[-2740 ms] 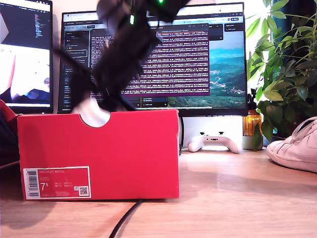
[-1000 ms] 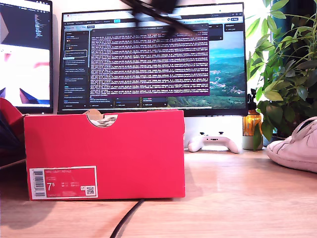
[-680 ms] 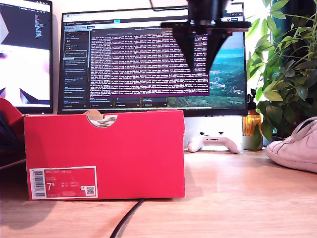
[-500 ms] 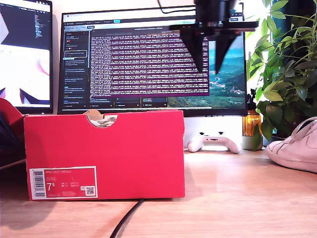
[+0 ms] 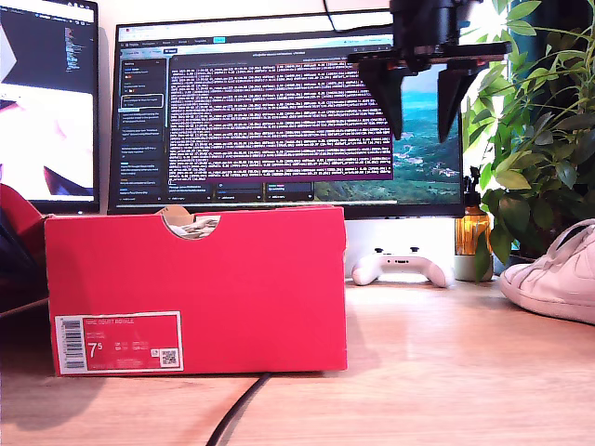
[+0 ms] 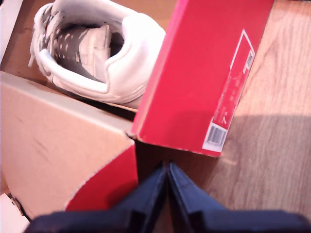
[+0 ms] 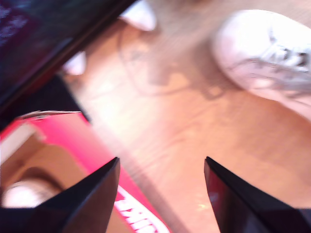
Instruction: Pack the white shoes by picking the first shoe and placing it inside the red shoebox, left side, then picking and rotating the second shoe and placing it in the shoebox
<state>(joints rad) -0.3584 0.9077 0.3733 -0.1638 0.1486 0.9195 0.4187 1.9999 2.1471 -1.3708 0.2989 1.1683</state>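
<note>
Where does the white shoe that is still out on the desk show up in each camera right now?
Exterior view: the loose shoe lies at that view's right edge, below the plant.
First wrist view: not in it; the shoe there is the packed one, inside the red shoebox.
Second wrist view: blurred, on the desk beyond my second hand.
Shared landmark: the red shoebox.

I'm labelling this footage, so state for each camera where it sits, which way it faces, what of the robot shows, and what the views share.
Exterior view: low on the desk, facing the monitors across the red shoebox; my second gripper hangs open high up.
First wrist view: on my first gripper, looking down past shut jaws at the shoebox and the shoe inside it.
Second wrist view: on my second gripper, looking down between open jaws at the desk and the other shoe.
Shared: the shoebox shows in all three.
</note>
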